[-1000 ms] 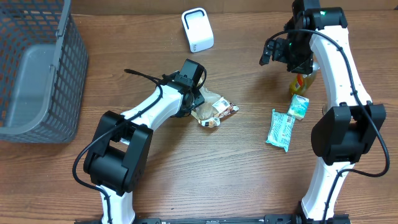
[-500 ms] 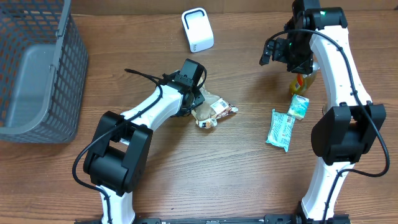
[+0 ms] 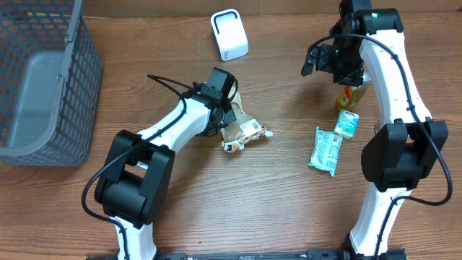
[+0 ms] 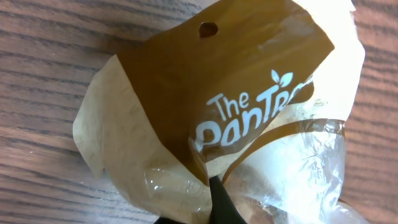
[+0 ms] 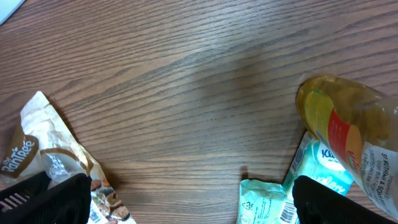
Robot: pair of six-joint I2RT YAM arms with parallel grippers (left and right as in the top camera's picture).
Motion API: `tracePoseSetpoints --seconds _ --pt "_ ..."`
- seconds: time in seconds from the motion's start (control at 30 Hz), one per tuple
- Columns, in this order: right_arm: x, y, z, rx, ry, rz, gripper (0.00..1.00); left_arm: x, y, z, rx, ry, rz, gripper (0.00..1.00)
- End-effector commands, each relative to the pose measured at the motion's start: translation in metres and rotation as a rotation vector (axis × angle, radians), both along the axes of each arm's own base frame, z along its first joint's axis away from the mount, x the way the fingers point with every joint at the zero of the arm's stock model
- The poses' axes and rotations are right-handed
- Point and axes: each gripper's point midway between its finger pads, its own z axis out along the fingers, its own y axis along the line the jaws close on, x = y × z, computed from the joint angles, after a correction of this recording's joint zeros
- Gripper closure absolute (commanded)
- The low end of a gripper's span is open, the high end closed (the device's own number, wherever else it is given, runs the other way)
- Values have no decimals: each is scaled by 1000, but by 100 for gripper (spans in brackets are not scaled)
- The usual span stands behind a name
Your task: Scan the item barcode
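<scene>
Arms: left arm [image 3: 170, 126] runs from 7 o'clock up to surface [image 3: 180, 209] centre, left gripper [image 3: 228, 115] pitched down, jaws clamped on the brown top edge of the snack bag [image 3: 245, 132]. Bag lies at centre, well apart from the scanner [image 3: 229, 35] at 12 o'clock. Right arm [image 3: 397, 72] reaches to 1 o'clock, right gripper [image 3: 326, 61] hovering, jaws wide apart, nothing between them, bottle [image 3: 349, 95] just below it.

Hidden: overhead, left gripper covers the bag's left end. Left wrist view is mostly bag; one dark fingertip [image 4: 221, 202] shows at 6 o'clock, print cut off at "The Pantr". Can make out a barcode in the right wrist view.
</scene>
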Motion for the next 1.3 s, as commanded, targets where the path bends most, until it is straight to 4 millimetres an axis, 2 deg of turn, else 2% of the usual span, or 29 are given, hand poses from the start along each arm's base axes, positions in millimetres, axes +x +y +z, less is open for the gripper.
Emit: tracePoseSetpoints --seconds 0.0,0.1,0.2,0.47,0.7,0.9,0.97,1.0,1.03,1.07,1.13,1.27 --pt "5 1 15 6 -47 5 0 -6 2 23 -23 -27 -108 96" --pt "5 1 15 6 -47 5 0 -6 -1 41 -42 -61 -163 95" --pt "5 1 15 6 -47 5 0 -10 -3 49 -46 -67 -205 96" --pt "5 1 15 6 -47 5 0 -24 3 44 -16 -12 -239 96" --pt "5 1 15 6 -47 5 0 -25 3 43 -3 -13 -280 94" --pt "5 1 15 6 -47 5 0 -42 3 36 -6 58 -282 95" --pt "5 1 15 6 -47 5 0 -48 3 32 -1 78 -287 91" --pt "5 1 15 6 -47 5 0 -49 3 30 1 85 -289 83" --pt "5 1 15 6 -47 5 0 -51 3 28 5 94 -292 61" --pt "5 1 15 6 -47 5 0 -52 3 28 8 95 -292 54" --pt "5 1 15 6 -47 5 0 -49 3 29 4 84 -290 46" --pt "5 1 15 6 -47 5 0 -35 7 36 -16 48 -263 41"
